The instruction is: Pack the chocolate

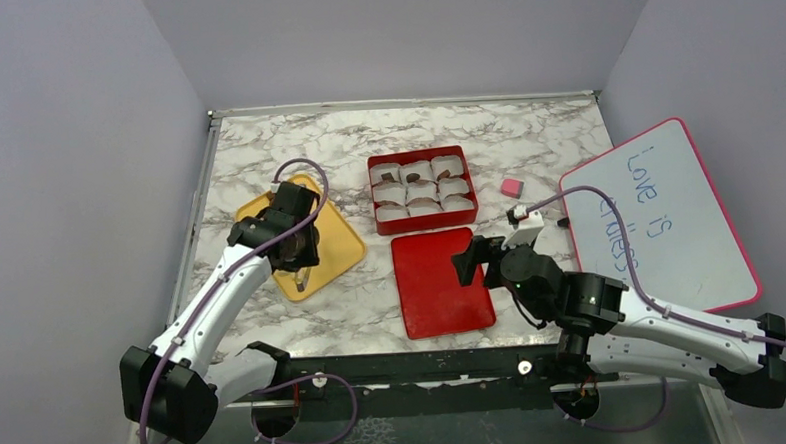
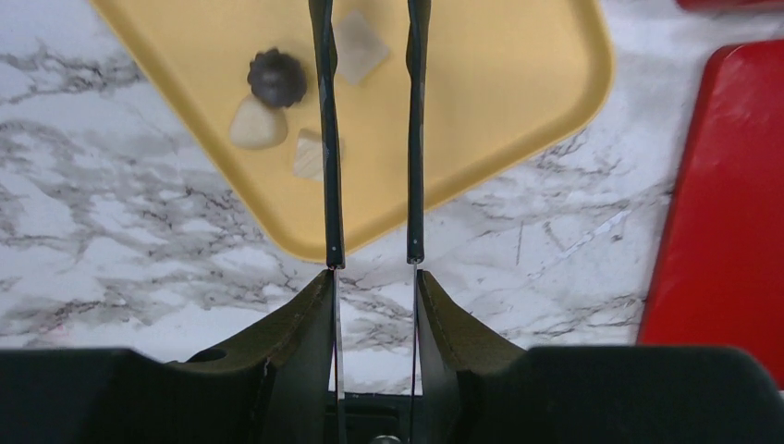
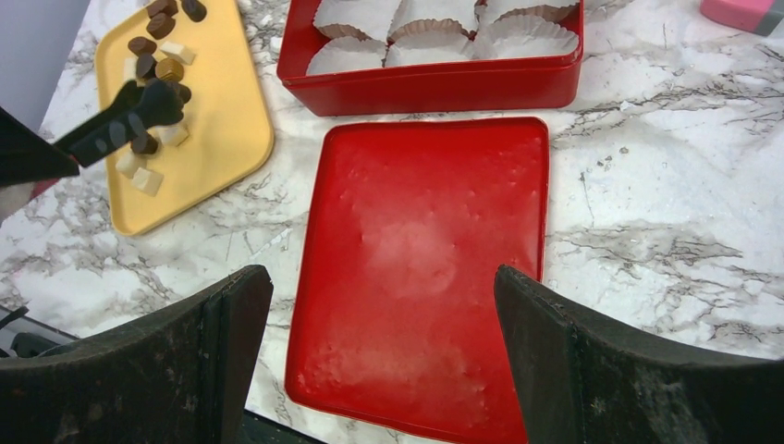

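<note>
Left fingers (image 2: 327, 139), two thin dark blades, stand parallel and slightly parted, with nothing seen clamped between them; their tips run off the top of the wrist view. They hang over the yellow tray (image 2: 518, 83), where the chocolate lies loose. A pale cube (image 2: 359, 46) shows in the gap between the blades. A dark round (image 2: 275, 77) and a cream piece (image 2: 258, 125) lie just beside it at 9 o'clock, and another pale piece (image 2: 308, 153) is half hidden by the blade on that side. Right fingers (image 3: 213, 351) are spread wide and empty above the red lid (image 3: 425, 259), which lies flat on the table (image 2: 139, 250). In the top view the tray is at 9 o'clock of the lid and the red box (image 3: 434, 88) at 12 o'clock. The paper cups (image 3: 356, 18) in its near row look empty; dark pieces show in the far row. A pink block (image 1: 511, 187) lies at 3 o'clock of the box, with a whiteboard (image 1: 659, 220) beyond. Judged step: picking one piece. Likely faults: the narrow blades close off-centre on the cube and it squirts out; a blade nudges the crowded neighbours or pushes the light tray; a weakly held piece drops on the way to the box at 2 o'clock.
</note>
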You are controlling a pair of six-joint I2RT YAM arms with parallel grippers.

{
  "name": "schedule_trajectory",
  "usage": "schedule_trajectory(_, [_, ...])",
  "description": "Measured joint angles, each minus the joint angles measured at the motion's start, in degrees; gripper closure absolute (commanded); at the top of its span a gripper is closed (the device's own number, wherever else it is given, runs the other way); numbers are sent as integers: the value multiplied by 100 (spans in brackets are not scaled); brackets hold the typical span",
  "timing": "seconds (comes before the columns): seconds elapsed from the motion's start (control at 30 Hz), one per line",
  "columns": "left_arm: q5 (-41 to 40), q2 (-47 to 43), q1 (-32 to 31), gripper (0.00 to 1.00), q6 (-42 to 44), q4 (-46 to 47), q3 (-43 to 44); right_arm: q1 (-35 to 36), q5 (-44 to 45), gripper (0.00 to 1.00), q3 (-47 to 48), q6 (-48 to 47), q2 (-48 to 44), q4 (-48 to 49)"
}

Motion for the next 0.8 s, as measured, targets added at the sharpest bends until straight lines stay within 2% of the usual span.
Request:
schedule_trajectory(0.2, [2, -7, 2, 61, -116, -269, -286, 0, -37, 5, 0, -37, 79, 39])
schedule_trajectory(0.53, [85, 116, 33, 61, -199, -166, -442, 0, -68, 5, 0, -37, -140, 37])
schedule_trajectory(0.8, [157, 238, 48, 74, -221, 66, -442, 0, -76, 5, 0, -35, -197, 31])
